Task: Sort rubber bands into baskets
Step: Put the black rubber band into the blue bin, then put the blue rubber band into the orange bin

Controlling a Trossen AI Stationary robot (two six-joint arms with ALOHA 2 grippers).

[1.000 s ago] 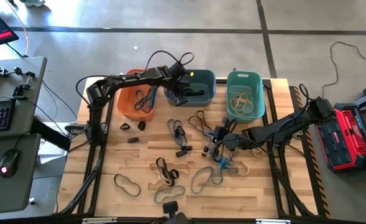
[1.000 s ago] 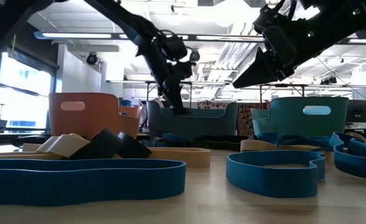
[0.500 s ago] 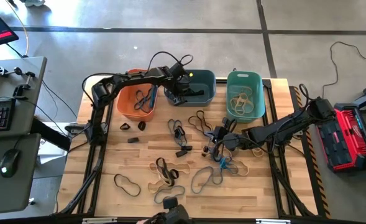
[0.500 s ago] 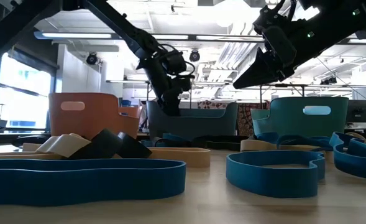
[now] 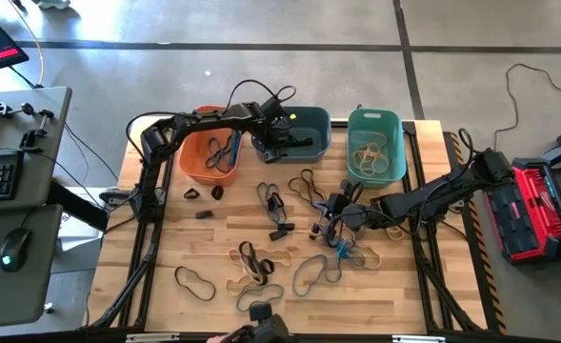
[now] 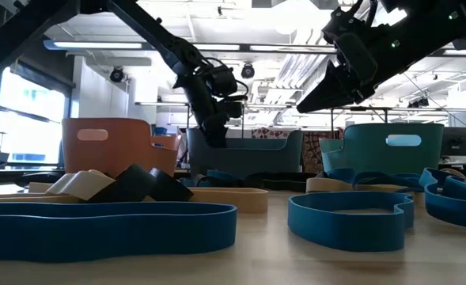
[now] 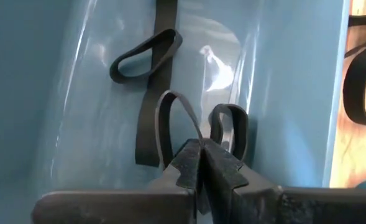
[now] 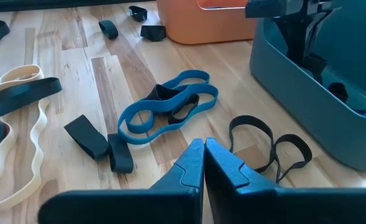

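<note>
Black bands (image 7: pixel 146 56) show inside blue-grey basket (image 7: pixel 77 124).

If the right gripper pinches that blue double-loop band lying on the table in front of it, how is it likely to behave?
The blue band lies flat in loose curves, so it would probably sag and dangle rather than hold shape. It looks thin, so likely very light. Dark bands lie tangled through its loops and may well lift along with it. The right gripper is shut above the table.

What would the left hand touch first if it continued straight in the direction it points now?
Probably the black rubber bands lying on the floor of the blue-grey basket, directly ahead of the left hand; depth is unclear.
</note>
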